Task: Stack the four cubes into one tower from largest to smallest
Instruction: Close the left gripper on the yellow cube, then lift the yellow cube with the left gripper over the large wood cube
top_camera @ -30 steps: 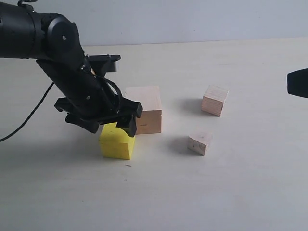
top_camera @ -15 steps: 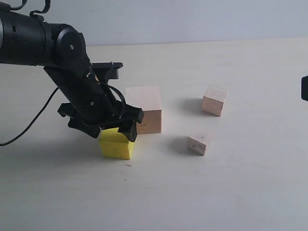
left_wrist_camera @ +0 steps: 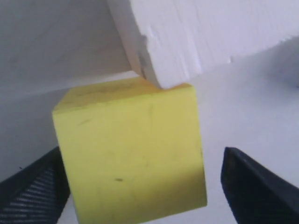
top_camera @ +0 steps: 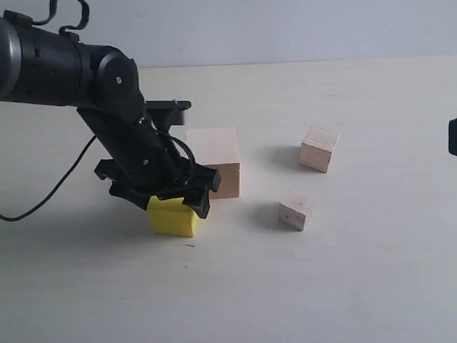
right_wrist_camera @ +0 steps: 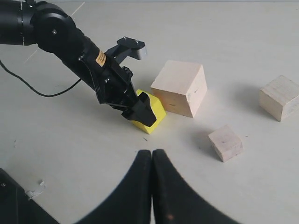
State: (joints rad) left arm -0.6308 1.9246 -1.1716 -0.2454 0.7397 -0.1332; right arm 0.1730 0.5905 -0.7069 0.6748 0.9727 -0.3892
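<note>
The yellow cube (top_camera: 171, 218) rests on the table, touching a front corner of the big pale wood cube (top_camera: 214, 161). My left gripper (top_camera: 163, 200) is open and lowered over the yellow cube, one finger on each side. In the left wrist view the yellow cube (left_wrist_camera: 133, 149) fills the space between the fingers of the left gripper (left_wrist_camera: 142, 163), with a gap on one side, and the big cube (left_wrist_camera: 210, 32) lies just beyond. A small wood cube (top_camera: 318, 148) and the smallest cube (top_camera: 296, 212) lie apart to the right. My right gripper (right_wrist_camera: 152, 156) is shut and empty, away from all the cubes.
The cubes lie on a pale tabletop (top_camera: 321, 286). The left arm's black cable (top_camera: 50, 186) trails off to the left. A sliver of the right arm (top_camera: 453, 136) shows at the right edge. A scrap of white debris (right_wrist_camera: 35, 189) lies near the right gripper.
My left gripper has come down over the yellow cube, its fingers now lower along the cube's sides. The right arm has drawn back toward the right edge of the exterior view.
</note>
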